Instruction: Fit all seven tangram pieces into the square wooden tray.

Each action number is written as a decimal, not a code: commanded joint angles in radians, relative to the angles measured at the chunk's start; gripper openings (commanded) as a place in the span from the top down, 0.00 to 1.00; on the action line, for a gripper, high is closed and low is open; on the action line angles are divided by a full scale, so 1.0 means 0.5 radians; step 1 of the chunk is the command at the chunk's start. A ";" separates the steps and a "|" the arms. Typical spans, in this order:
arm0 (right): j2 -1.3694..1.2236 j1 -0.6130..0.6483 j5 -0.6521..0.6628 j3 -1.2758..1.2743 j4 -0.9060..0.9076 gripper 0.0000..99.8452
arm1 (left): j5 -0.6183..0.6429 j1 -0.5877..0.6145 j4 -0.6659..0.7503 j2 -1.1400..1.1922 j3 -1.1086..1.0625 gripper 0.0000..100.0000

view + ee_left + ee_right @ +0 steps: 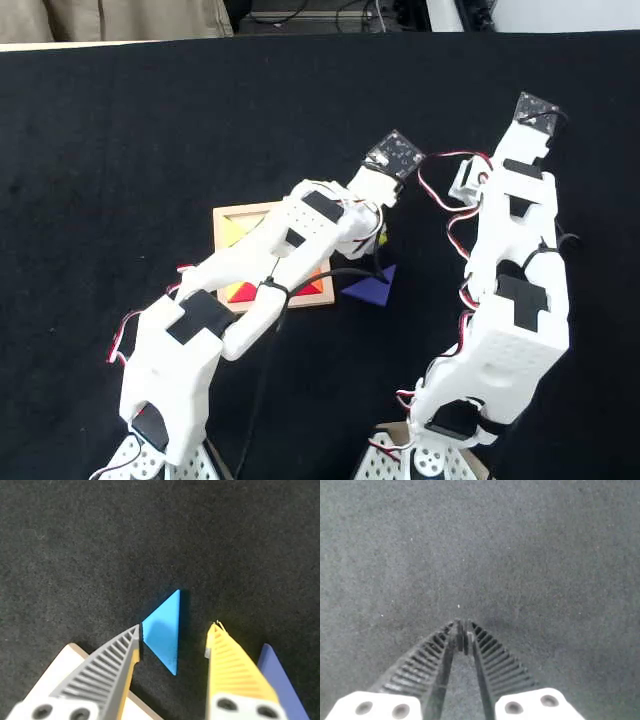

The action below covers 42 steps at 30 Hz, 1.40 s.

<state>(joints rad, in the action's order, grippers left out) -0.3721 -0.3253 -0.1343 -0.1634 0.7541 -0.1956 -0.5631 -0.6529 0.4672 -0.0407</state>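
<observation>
Blue triangle [164,630] inside left end effector [176,627]

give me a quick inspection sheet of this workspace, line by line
surface: black cloth covering the table
job's things: square wooden tray holding yellow, red and orange pieces, the rest of its inside hidden; light blue triangle and dark blue piece lie on the cloth outside it
clutter: nothing seen
grippers: left gripper open, astride the light blue triangle; right gripper shut, over bare cloth
cables: servo wires along both arms; black cable by the tray's near corner
surroundings: beige fabric and loose cables beyond the table's far edge
</observation>
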 commanded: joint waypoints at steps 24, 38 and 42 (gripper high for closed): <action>0.014 0.025 0.021 0.112 -0.034 0.99 | -0.012 -0.020 -0.123 0.135 0.278 0.78; 0.014 0.025 0.021 0.112 -0.034 0.99 | -0.015 0.005 -0.126 0.135 0.284 0.79; 0.014 0.025 0.021 0.112 -0.034 0.99 | -0.018 0.005 -0.126 0.135 0.284 0.85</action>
<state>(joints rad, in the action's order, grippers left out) -0.3721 -0.3253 -0.1343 -0.1634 0.7541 -0.1972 -0.5631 -0.7096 0.5455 0.0422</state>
